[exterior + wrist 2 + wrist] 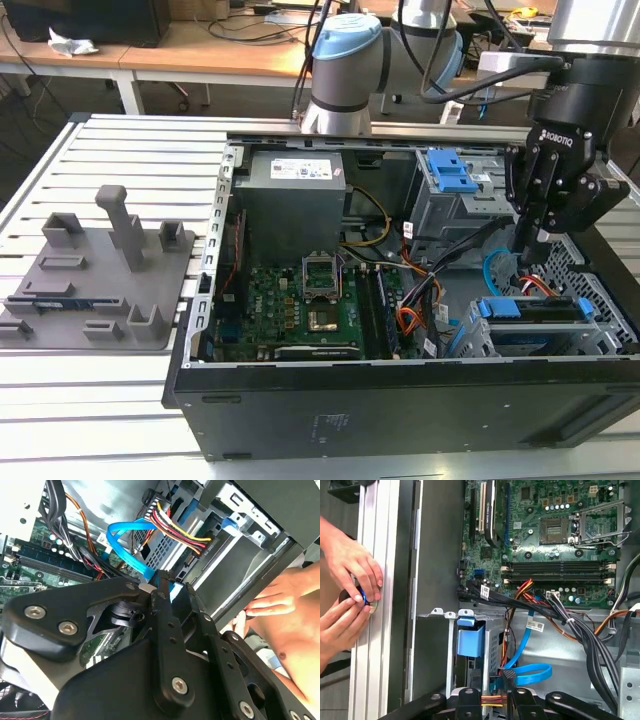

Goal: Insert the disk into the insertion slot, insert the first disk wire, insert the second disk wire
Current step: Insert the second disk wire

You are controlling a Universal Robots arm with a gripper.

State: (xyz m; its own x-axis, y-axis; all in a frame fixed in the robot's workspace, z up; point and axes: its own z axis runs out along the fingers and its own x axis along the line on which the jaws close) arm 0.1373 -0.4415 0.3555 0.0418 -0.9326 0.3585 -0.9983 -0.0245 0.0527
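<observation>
Disk (530, 310) sits in low grey insertion slot (600, 300), at exterior view's right, blue frame around it. Claw (527, 250) hangs low just above it, near blue second disk wire (530, 672); claw is part open, cannot tell if it holds anything. Red-orange first disk wire (175, 527) lies close by. Risk: claw could snag loose wires. Person's hands (350, 595) handle a small object at table edge, could get bumped.
</observation>
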